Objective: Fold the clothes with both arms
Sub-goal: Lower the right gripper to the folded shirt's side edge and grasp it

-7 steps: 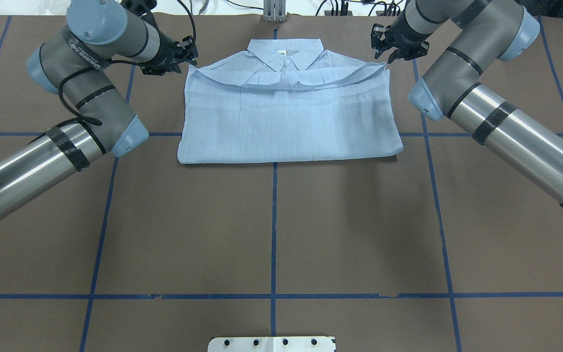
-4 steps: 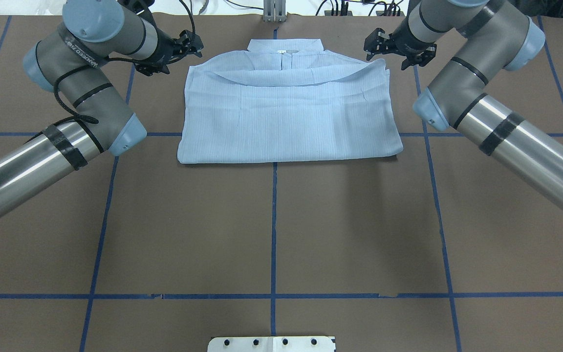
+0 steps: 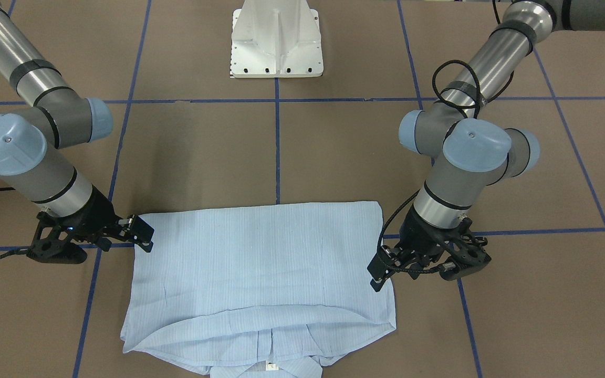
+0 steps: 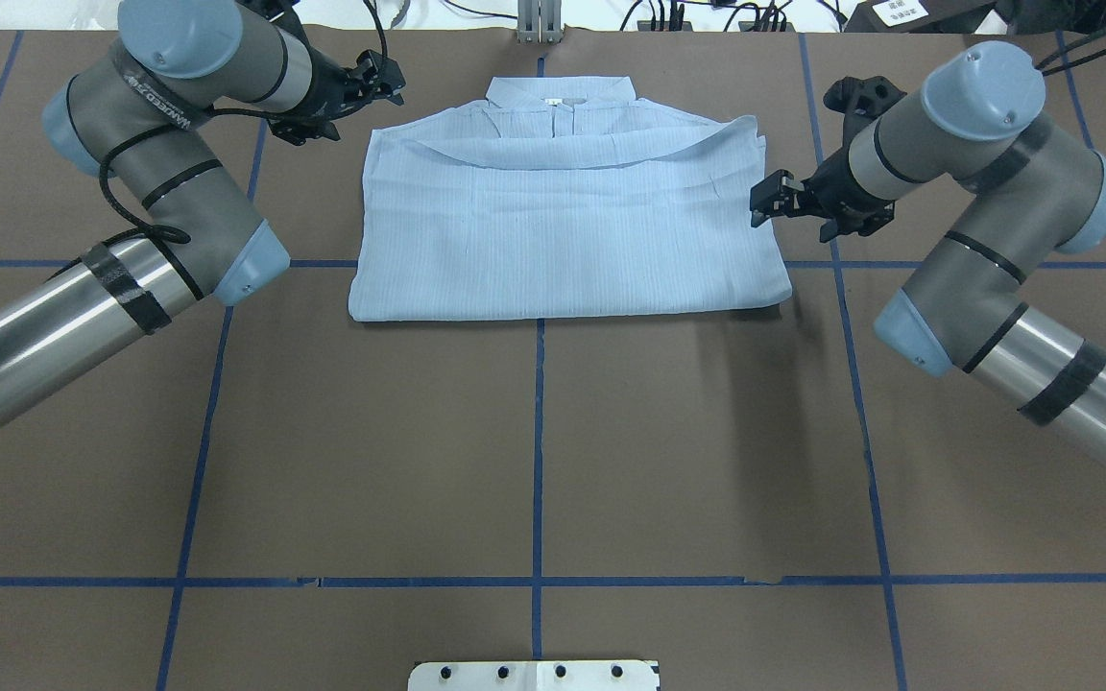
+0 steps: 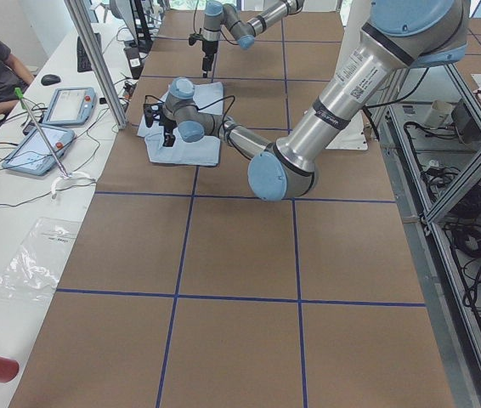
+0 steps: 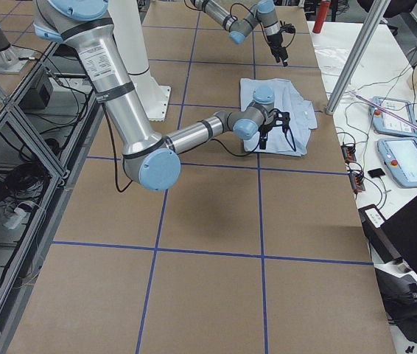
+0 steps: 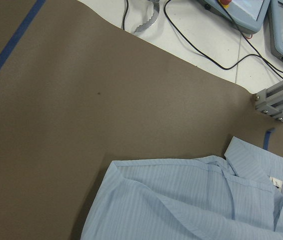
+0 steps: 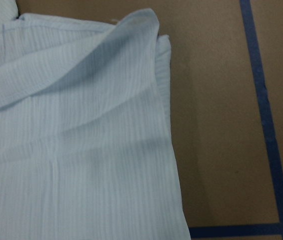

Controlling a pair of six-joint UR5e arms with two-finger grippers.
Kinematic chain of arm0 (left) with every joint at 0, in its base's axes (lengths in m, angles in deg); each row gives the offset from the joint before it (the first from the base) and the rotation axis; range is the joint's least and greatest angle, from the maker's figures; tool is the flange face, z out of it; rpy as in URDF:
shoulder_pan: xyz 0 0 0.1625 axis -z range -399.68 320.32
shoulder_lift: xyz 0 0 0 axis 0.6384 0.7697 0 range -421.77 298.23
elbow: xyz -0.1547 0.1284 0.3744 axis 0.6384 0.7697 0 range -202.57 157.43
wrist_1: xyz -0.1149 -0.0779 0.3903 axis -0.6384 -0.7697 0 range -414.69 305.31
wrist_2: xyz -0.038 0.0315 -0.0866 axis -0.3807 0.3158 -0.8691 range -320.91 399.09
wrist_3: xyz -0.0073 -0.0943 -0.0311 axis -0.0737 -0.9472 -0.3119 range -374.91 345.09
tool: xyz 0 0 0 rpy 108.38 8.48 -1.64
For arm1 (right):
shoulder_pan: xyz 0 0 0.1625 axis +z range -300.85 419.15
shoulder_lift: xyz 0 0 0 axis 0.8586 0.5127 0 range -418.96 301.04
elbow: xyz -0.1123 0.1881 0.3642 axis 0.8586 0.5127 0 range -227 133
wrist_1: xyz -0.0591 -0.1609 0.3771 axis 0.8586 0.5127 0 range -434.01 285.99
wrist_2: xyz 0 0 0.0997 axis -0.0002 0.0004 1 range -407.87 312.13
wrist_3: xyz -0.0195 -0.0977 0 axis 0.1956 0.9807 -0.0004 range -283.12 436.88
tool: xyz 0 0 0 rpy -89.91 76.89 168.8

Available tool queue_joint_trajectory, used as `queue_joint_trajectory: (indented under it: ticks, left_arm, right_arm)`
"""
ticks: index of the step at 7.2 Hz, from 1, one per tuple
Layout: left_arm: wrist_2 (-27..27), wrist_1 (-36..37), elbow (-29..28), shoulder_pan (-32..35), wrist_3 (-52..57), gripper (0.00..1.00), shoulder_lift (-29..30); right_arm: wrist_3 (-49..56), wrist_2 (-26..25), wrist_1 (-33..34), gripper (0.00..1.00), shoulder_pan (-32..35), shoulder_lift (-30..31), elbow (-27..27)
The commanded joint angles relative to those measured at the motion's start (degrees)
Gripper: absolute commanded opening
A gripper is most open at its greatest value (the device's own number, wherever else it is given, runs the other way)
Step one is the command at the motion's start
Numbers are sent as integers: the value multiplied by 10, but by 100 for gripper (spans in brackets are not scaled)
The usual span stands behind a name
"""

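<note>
White metal base plate with a row of dark bolt holes sits nearest, well short of the shirt. Between them is a matte brown, paper-like table cover, gridded with blue tape lines. The centre line runs under the shirt.

Shirt lies flat on the cover, folded to a rough rectangle, slightly wider at its near edge. Pale blue, thin, finely striped. Near edge is a straight fold. Top layer's far edge sags in a shallow arc just short of the collar, which shows a small white label.

Right gripper, black, is at the shirt's right side edge, about halfway along. Jaws wide apart, nothing between them. Can't tell if it touches the cloth.

Left gripper is just off the shirt's far-left corner, clear of the cloth, jaws apart and empty.

Both arms: brushed-metal tubes, grey joints, light blue caps.

Past the collar: aluminium post and black cables on a white bench.
</note>
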Motion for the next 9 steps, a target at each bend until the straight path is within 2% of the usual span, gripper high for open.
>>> queue_joint_trajectory:
  ticks: [1, 2, 3, 4, 5, 7, 8, 9]
  left_arm:
    - [0, 0, 6, 1, -5, 100, -2]
    - [0, -1, 11, 1, -5, 100, -4]
    - [0, 0, 13, 1, -5, 100, -5]
    - [0, 0, 13, 1, -5, 100, -5]
    - [0, 0, 13, 1, -5, 100, -5]
    - [0, -1, 13, 0, -5, 100, -11]
    - [1, -1, 13, 0, -4, 100, -16]
    - [1, -1, 13, 0, -2, 100, -16]
  right_arm:
    - [0, -26, 1, 96, -50, 19, -5]
    - [1, -34, 1, 95, -62, 18, -3]
    - [3, -34, 1, 85, -62, 19, -3]
    - [6, -31, 2, 55, -57, 20, -3]
    - [10, -18, 2, 43, -41, 21, -3]
    - [10, -16, 2, 31, -38, 22, -3]
    - [10, -17, 1, 15, -38, 22, -3]
    - [10, -18, 0, 3, -38, 23, -3]
